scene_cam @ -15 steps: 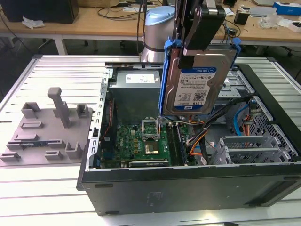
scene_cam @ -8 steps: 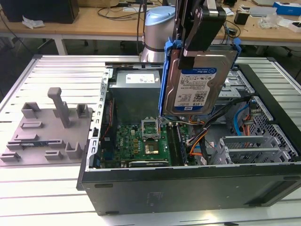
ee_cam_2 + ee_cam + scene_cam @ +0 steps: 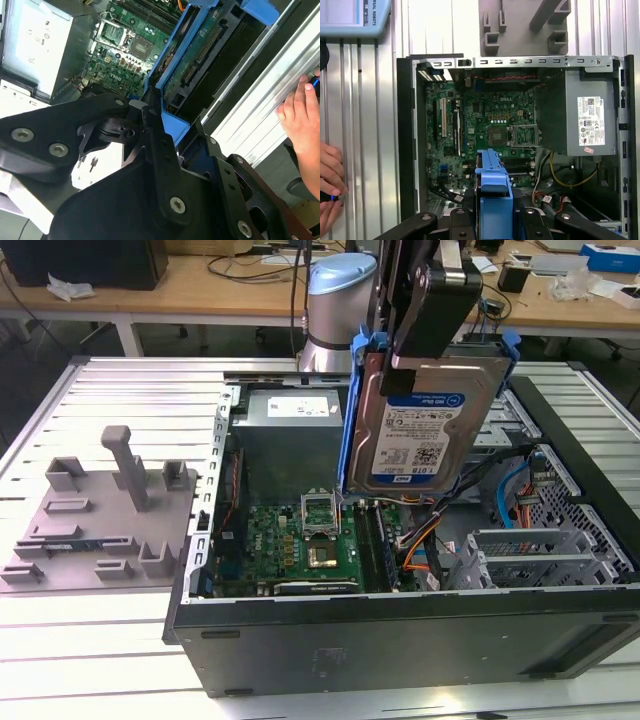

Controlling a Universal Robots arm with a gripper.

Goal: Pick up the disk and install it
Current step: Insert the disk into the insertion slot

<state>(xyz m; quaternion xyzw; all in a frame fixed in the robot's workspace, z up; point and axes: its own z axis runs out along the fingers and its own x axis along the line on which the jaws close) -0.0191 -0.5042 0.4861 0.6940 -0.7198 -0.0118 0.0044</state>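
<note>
Claw: the gripper [image 3: 432, 358] is clamped on the top edge of the disk [image 3: 425, 430]. In the first wrist view a black finger [image 3: 470, 200] presses on each side of the blue carrier [image 3: 493, 190].
Disk: it hangs upright above the open side of the computer case [image 3: 400, 630], labelled face out in the exterior view. Its lower edge is over the case's interior, and from here it looks clear of the parts below.
Case: it lies on its side on the slatted table [image 3: 120, 390] with its side panel off.
Inside the case: the green motherboard [image 3: 300, 535] sits on the case floor, with the grey power supply [image 3: 290, 430] just beside it against one end wall.
Beside the case: a grey fixture plate [image 3: 100, 510] with upright posts rests on the table, near the case's wall on the exterior view's left.
Person: a hand [image 3: 330, 175] rests on the table outside the case, well apart from the disk.
</note>
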